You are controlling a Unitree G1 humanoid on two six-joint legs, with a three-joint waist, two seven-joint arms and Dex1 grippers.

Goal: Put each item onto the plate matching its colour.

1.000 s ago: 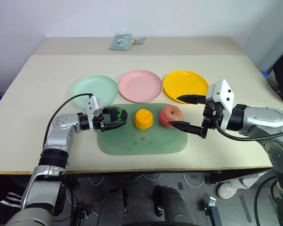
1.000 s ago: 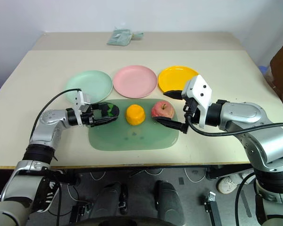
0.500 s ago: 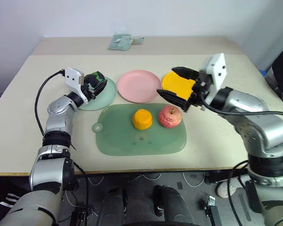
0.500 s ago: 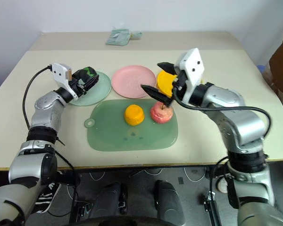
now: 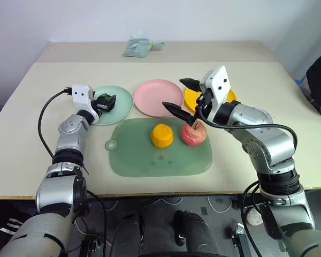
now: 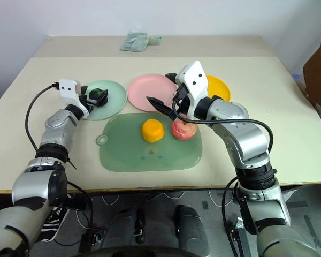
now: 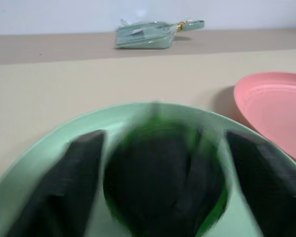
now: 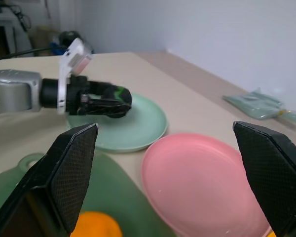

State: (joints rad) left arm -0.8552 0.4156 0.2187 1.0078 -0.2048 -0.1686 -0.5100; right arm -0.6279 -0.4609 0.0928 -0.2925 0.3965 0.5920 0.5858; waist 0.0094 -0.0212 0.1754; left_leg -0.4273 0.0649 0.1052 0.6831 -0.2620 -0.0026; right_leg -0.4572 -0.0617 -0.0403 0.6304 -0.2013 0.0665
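The left hand [image 5: 104, 101] is now over the mint green plate [image 5: 122, 99], and the dark green toy food [image 7: 164, 175] sits between its fingers, low on that plate. One second ago this hand was at the green mat [image 5: 150, 160] with the toy closed inside; now the fingers stand apart with gaps on both sides of the toy in the left wrist view, so I judge it is just released. Whether it fully rests on the plate I cannot tell.

The right hand [image 5: 179, 95] has moved too: before it was beside the apple [image 5: 193, 134], at the side far from the mint plate; now it hangs above the apple, between the pink plate [image 5: 155, 96] and the yellow plate [image 5: 231, 96]. It is wide open and holds nothing.

The apple and the orange fruit [image 5: 162, 135] lie on the mat, just in front of the pink plate, not yet sorted. So approx. one item of three is done. Next, prob. the right hand comes down on the apple for the pink plate.
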